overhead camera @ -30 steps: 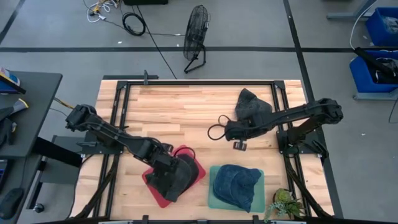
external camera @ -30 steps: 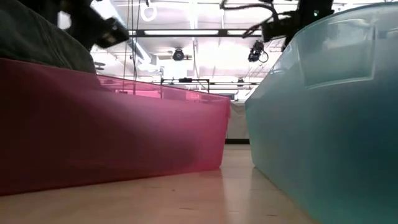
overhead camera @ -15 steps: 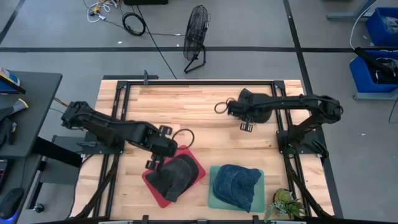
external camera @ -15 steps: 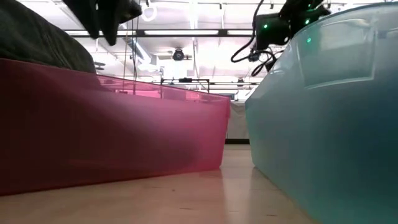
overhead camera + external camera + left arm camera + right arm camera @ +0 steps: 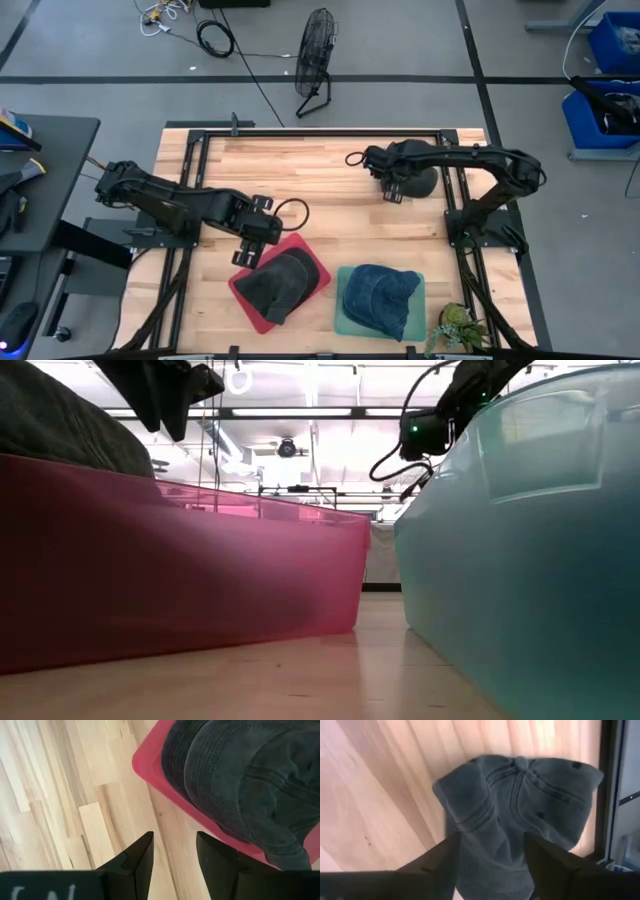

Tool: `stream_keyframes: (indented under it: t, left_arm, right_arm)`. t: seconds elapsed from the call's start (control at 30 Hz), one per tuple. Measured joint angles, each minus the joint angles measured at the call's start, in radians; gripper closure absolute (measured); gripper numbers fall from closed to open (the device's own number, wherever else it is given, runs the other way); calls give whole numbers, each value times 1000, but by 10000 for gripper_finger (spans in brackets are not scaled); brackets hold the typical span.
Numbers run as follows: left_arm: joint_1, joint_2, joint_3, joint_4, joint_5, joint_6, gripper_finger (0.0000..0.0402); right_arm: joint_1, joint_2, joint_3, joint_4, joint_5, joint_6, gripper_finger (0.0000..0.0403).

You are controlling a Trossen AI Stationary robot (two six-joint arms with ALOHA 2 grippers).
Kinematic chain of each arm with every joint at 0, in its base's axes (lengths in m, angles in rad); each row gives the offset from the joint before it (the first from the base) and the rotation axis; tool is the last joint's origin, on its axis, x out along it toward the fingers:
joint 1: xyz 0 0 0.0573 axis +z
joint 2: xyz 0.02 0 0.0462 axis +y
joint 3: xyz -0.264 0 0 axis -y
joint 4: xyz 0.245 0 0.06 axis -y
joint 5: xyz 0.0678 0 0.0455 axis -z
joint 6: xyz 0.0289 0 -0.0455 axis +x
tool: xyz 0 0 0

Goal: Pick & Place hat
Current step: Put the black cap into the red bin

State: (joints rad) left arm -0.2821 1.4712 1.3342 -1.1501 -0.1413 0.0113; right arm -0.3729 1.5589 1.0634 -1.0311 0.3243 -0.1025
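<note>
red bin (image 5: 315, 262): sits near the front edge of the worktop (image 5: 300, 180), left of centre, with a dark grey cap (image 5: 275, 285) already lying in it, so that one looks sorted.

teal bin (image 5: 345, 315): just beside the red one at the front edge, holding a blue denim cap (image 5: 382, 295). Also looks done.

last hat: a dark grey baseball cap (image 5: 418, 175) lies by the worktop's back right corner, right against the frame rail, not picked yet.

right gripper (image 5: 490, 852): still moving over that cap, fingers about half open and still opening above the crown, gripping nothing. My guess is it's lined up for the grab.

left gripper (image 5: 172, 852): hanging above the red bin's left edge, fingers apart and empty, clear of the cap.
</note>
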Motion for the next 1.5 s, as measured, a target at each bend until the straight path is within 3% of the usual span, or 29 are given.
stream_keyframes:
  t: [0.2, 0.37, 0.5, 0.73, 0.83, 1.0, 1.23, 1.3, 1.5]
  left_arm:
    - [-2, 0, 0, -1, 0, 0, 248]
    - [-2, 0, 0, -1, 0, -1, 248]
    - [-3, 0, 0, -1, 0, -48, 248]
    - [-3, 0, 0, -6, 1, -77, 248]
    - [-3, 0, 0, -6, 1, -77, 253]
    - [-3, -1, 0, -7, 1, -71, 266]
    - [-15, -7, 1, -20, 0, -105, 278]
    - [-28, -8, 2, -39, 0, -105, 282]
    - [-92, -42, 3, -55, -3, -137, 287]
  right_arm:
    - [-1, 73, 0, 4, 2, -30, 133]
    - [-13, 155, 0, 9, 52, -42, 143]
    - [-46, 204, 0, 1, 52, -21, 196]
    - [-46, 181, 1, -80, 51, 3, 379]
    - [-16, 139, 12, -160, 53, 56, 383]
    - [112, 36, 51, -266, 52, 92, 395]
    - [387, -90, 143, -181, 46, 91, 395]
    - [474, -112, 166, -83, 10, 32, 396]
    - [703, -126, 171, 461, -125, -223, 396]
